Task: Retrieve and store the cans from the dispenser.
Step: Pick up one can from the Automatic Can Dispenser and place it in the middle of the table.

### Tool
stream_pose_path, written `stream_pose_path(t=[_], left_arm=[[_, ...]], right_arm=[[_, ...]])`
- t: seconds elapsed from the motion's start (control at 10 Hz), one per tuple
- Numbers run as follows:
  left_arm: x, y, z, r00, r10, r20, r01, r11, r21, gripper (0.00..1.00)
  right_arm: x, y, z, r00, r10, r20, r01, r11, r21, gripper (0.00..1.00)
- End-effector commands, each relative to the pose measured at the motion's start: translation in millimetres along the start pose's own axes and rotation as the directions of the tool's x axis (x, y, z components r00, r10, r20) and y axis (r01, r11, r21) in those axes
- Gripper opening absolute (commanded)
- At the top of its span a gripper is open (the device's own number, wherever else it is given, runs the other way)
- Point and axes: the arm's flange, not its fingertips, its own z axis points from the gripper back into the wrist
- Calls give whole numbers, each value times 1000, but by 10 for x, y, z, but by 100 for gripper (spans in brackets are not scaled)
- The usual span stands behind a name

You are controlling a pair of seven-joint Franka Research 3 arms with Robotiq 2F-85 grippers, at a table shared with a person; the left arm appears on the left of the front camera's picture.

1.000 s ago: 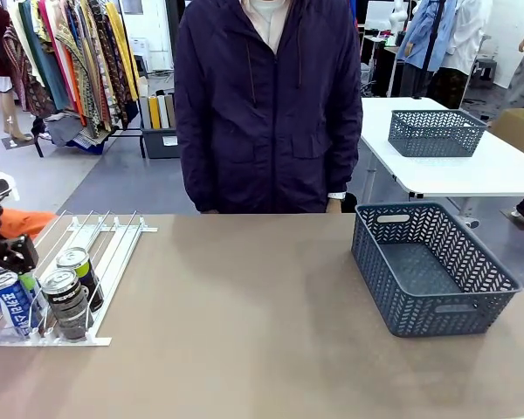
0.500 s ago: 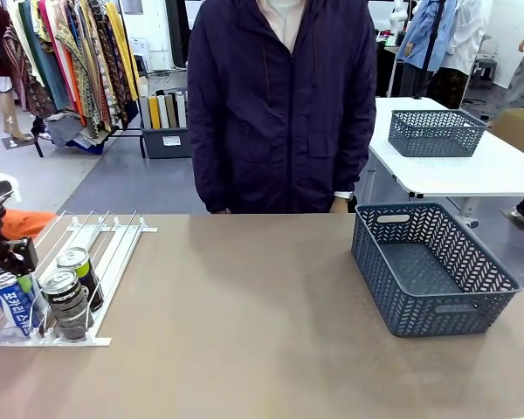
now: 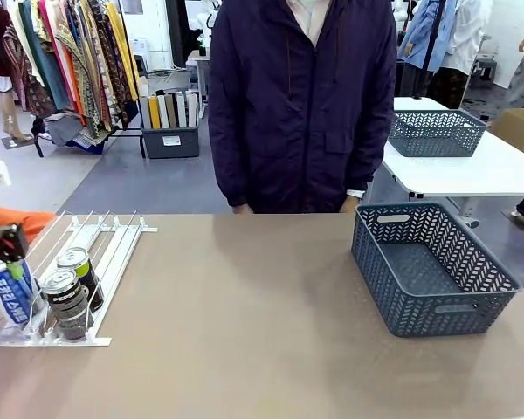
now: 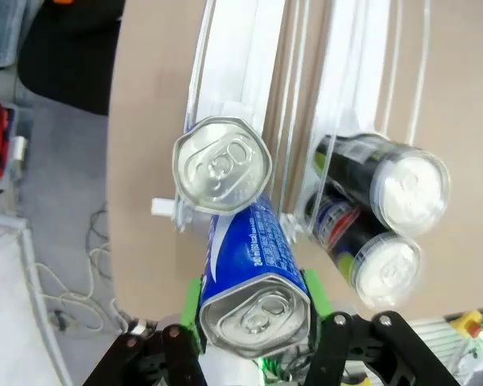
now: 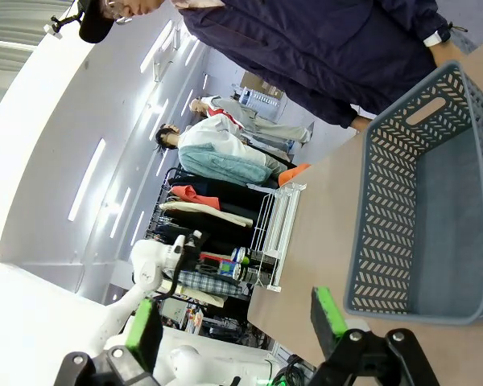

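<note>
- The left gripper (image 4: 253, 322) pinches the blue can (image 4: 249, 257) by its sides between the green pads. The can's long axis runs out along the fingers, tilted over the dispenser (image 3: 127, 230).
- The right gripper (image 5: 237, 326) has its fingers spread and empty, with the basket (image 5: 386, 201) beyond them.

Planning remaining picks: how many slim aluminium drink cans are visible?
4. One blue-and-white can is in the left gripper; one silver-topped can beyond it in the white rail dispenser; an upper black can and a lower black can share the next lane. Others may be hidden.
</note>
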Motion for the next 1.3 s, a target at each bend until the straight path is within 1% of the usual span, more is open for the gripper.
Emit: stream_pose_path(t=[0.0,0.1,0.2,0.3,0.4,0.5,0.6,0.9,1.0,1.1,1.2], left_arm=[[-221,46,721,996,-60,60,60,998,-14,0],[-343,104,964,992,-89,90,92,995,-32,0],[-454,170,1143,983,-108,150,119,990,-70,0],[-614,295,1299,969,-111,223,139,984,-113,0],[-690,384,1346,959,-108,260,151,977,-153,0],[-728,473,1346,959,-104,263,158,968,-194,0],[-643,295,1422,973,-94,210,115,990,-86,0],[-643,295,1422,973,-94,210,115,990,-86,0],[-680,335,1374,972,-104,210,129,986,-107,0],[-586,134,1425,966,-121,229,151,981,-118,0],[-456,-202,1514,949,-181,260,215,970,-110,0]], right_arm=[[41,45,-15,1000,2,22,-2,1000,21,100],[41,45,-15,1000,2,22,-2,1000,21,100],[41,45,-15,1000,2,22,-2,1000,21,100],[41,45,-15,1000,2,22,-2,1000,21,100],[41,45,-15,1000,2,22,-2,1000,21,100],[41,45,-15,1000,2,22,-2,1000,21,100],[41,45,-15,1000,2,22,-2,1000,21,100],[41,45,-15,1000,2,22,-2,1000,21,100],[41,45,-15,1000,2,22,-2,1000,21,100],[41,45,-15,1000,2,22,-2,1000,21,100],[41,45,-15,1000,2,22,-2,1000,21,100]])
